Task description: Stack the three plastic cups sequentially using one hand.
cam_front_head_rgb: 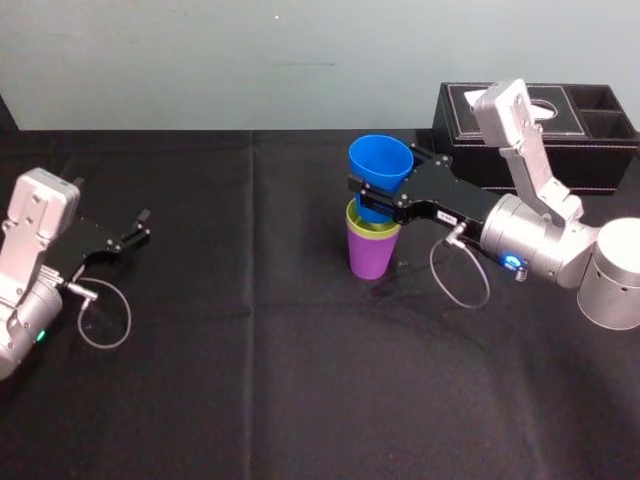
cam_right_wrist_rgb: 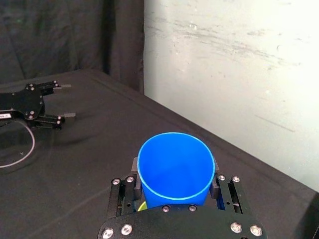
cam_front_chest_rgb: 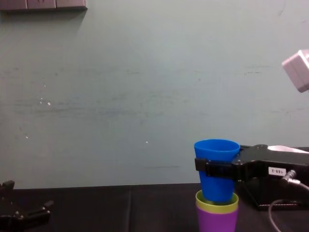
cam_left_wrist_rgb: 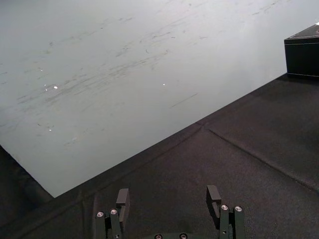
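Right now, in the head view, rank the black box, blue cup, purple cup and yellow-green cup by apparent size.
1. black box, though the right arm hides part.
2. blue cup.
3. purple cup.
4. yellow-green cup, just its rim above the purple.

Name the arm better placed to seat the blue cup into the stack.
Right. The right pincer grips the blue cup directly above the yellow-green cup nested in the purple cup; the left pincer sits open, far off.
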You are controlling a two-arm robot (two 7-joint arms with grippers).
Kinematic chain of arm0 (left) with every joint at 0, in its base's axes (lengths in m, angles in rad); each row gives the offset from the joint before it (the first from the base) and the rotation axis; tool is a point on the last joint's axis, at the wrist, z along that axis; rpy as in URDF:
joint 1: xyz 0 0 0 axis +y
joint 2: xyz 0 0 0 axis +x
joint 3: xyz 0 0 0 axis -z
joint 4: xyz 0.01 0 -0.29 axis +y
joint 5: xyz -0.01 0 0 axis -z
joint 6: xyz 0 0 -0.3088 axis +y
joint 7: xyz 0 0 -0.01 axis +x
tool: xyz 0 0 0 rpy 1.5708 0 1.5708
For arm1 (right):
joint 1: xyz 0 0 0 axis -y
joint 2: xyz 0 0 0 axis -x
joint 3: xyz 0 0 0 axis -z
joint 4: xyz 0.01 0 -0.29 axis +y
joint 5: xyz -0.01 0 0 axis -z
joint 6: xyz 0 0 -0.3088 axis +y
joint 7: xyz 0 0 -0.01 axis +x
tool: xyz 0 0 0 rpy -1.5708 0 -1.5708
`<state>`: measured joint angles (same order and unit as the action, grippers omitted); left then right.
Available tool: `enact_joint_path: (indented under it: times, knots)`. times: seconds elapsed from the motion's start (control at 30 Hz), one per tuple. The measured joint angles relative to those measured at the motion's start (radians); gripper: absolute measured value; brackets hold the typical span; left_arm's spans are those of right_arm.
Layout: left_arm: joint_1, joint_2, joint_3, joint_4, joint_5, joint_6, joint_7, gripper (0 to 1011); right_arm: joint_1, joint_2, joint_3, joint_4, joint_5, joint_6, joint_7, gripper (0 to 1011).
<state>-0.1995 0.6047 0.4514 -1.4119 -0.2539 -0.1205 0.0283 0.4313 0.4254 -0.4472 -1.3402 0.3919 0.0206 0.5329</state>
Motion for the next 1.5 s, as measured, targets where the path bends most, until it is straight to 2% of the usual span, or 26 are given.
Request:
enact_joint_path:
  times: [1.0, 1.5]
  knots:
    - [0.0, 0.0, 0.0, 0.0, 0.0, 0.0, 0.0, 1011, 0.009, -0.035, -0.02, 0.111, -0.019, -0.052, 0.032, 723]
    - [0.0, 0.0, 0.0, 0.0, 0.0, 0.0, 0.0, 1011, 0.007, -0.038, -0.021, 0.116, -0.027, -0.055, 0.031, 723]
